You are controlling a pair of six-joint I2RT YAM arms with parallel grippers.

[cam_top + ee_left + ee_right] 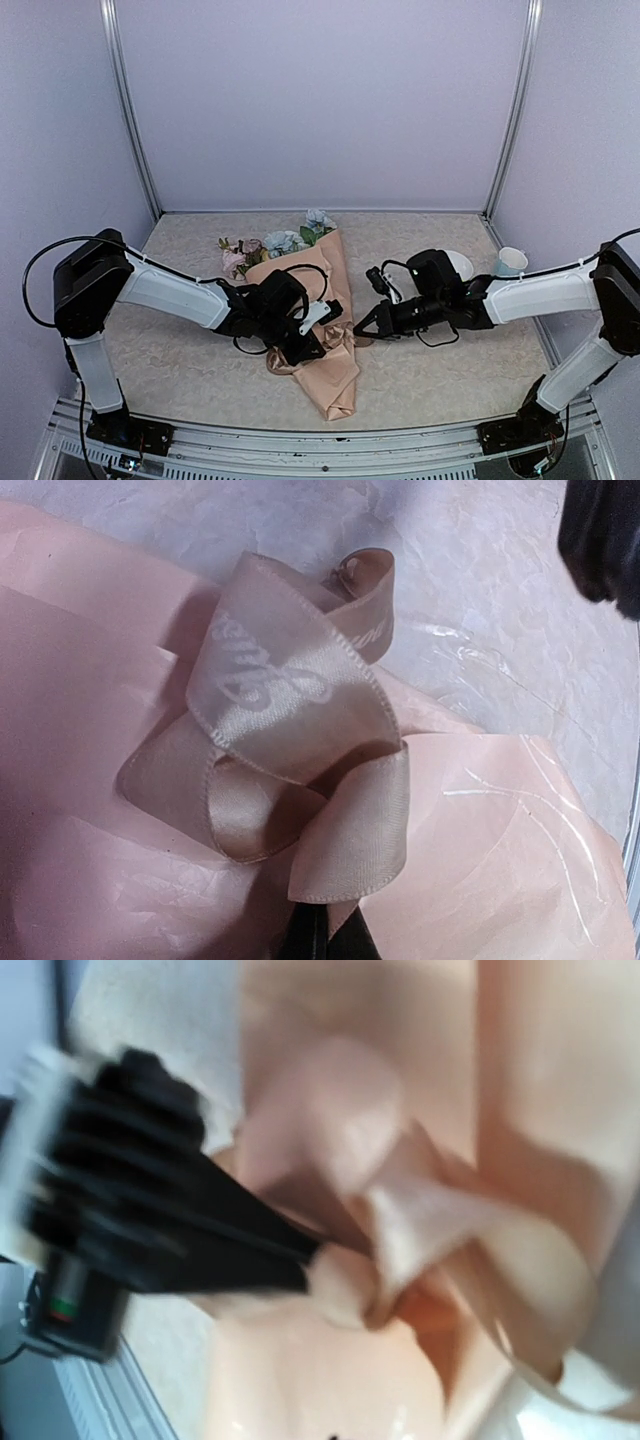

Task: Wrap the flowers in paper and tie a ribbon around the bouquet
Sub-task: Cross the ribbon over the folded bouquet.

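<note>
- Bouquet [325, 290] lies flat mid-bench, wide rim to the far side, pointed tail toward the near edge.
- Flowers [283, 241], pink, pale blue and white, stick out of the far rim and lean left.
- Paper [336, 385] is peach-pink, wrapped into a cone and creased at the near tail.
- Ribbon [300, 770] is tan and bunched in loose loops on the narrow part of the cone. One loop shows pale printed lettering.
- Left pincer [315, 345] is over the cone's narrow part, jaws together and clamped on the ribbon. The left wrist view has a ribbon end running down into the dark fingertips [312, 942].
- Right pincer [362, 326] is at the bouquet's right edge, level with the ribbon, jaws together. Right wrist view is blurred, so I cannot tell if any ribbon is caught between them.
- Pincers point at each other across the cone, tips close together.
- Bench [450, 370] has a pale, textured cover.
- White bowl [462, 264] and white cup [511, 262] sit far right, well apart from the bouquet, with the cup right of the bowl.
</note>
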